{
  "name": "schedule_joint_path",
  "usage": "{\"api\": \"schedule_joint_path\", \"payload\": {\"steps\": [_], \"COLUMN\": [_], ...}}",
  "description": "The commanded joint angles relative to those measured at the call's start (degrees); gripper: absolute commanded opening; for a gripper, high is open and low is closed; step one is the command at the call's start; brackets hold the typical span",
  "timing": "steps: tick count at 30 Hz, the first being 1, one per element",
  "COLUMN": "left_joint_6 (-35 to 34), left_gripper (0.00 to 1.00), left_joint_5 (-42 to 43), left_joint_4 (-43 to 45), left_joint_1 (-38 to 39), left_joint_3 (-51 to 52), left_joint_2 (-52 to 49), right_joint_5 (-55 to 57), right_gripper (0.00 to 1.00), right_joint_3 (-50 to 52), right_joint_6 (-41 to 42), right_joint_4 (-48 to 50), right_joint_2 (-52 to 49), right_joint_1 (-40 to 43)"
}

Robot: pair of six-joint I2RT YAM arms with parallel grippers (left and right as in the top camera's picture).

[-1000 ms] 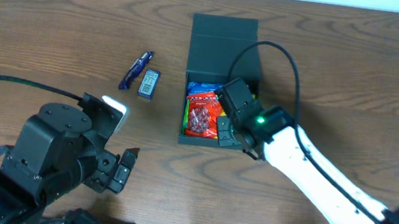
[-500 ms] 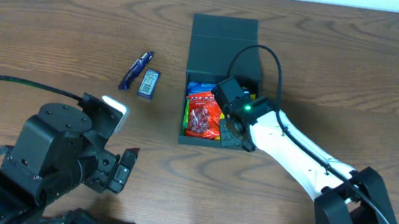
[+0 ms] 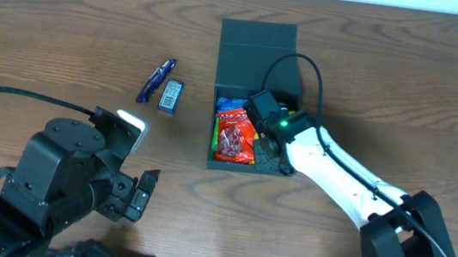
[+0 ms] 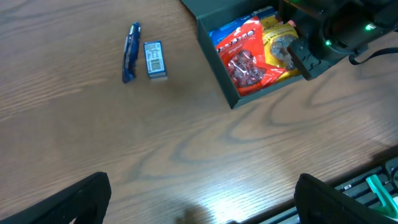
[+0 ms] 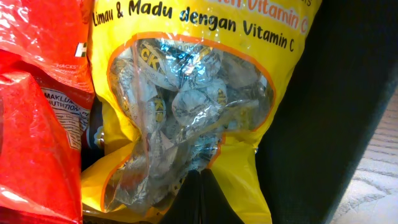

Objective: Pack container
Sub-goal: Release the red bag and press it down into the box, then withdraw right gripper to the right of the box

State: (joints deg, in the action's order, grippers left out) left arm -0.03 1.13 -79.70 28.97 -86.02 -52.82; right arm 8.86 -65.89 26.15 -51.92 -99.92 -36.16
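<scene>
The dark teal container (image 3: 258,41) stands open at the table's middle, lid flap folded back. It holds a red candy bag (image 3: 232,136), a blue bag (image 3: 232,105) and a yellow candy bag (image 5: 186,93). My right gripper (image 5: 199,186) is shut, its fingertips together down inside the box and pressed against the yellow bag, next to the dark right wall (image 5: 323,112). In the left wrist view the right gripper (image 4: 298,53) covers part of the yellow bag (image 4: 277,46). My left gripper (image 4: 205,205) is open and empty over bare table near the front edge.
A blue-wrapped snack bar (image 3: 156,79) and a small grey-blue bar (image 3: 170,95) lie side by side on the table left of the container. They also show in the left wrist view (image 4: 130,52) (image 4: 154,59). The table's front edge is close under the left gripper.
My right gripper has moved from the box's front right corner further in onto the yellow bag. The box has shifted slightly. The left arm has not moved.
</scene>
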Motion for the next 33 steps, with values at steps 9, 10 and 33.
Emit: {"api": "schedule_joint_path", "payload": {"steps": [9,10,33], "left_joint_6": [-0.39,-0.39,0.26], "left_gripper": [0.95,0.95,0.95], "left_joint_5": [-0.02,-0.02,-0.48], "left_joint_4": [-0.26,-0.28,0.44], "left_joint_1": [-0.17,-0.17,-0.17], "left_joint_3": [-0.72,-0.72,-0.72], "left_joint_2": [-0.02,-0.02,-0.02], "right_joint_5": [-0.11,-0.11,-0.74], "right_gripper": [0.01,0.01,0.99], "right_joint_3": [-8.37,-9.18,-10.27], "right_joint_6": [0.17,0.17,0.15], "right_joint_4": [-4.15,-4.63,-17.14], "right_joint_2": [4.52,5.64,25.70], "right_joint_1": [0.61,0.61,0.61]}}
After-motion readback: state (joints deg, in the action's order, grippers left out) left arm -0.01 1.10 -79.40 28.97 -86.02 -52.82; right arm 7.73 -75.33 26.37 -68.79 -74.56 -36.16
